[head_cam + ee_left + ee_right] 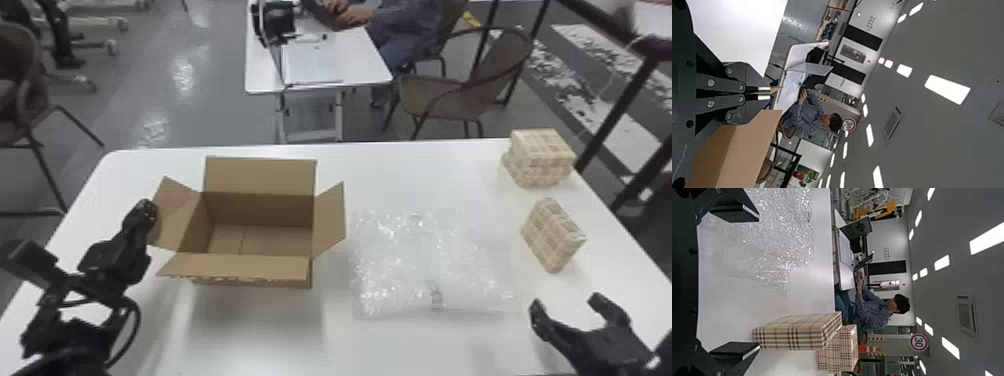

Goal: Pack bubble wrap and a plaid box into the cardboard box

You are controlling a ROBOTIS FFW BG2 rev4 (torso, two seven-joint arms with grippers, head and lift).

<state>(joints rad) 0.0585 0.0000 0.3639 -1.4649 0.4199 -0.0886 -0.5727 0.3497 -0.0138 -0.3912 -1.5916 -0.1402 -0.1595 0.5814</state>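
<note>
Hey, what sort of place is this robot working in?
Probably an open-plan workroom or lab: a desk with a laptop on it, a chair beside it, and rows of ceiling lights.

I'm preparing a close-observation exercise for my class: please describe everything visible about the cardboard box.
The cardboard box is plain brown and open-topped, standing on the white table. Its floor is bare, with a seam across it. The far flap stands up; the left flap and right flap splay outward, and the near flap folds out toward the robot, its edge rough. The left gripper is at the left flap's outer edge; whether it grips it is unclear.
</note>
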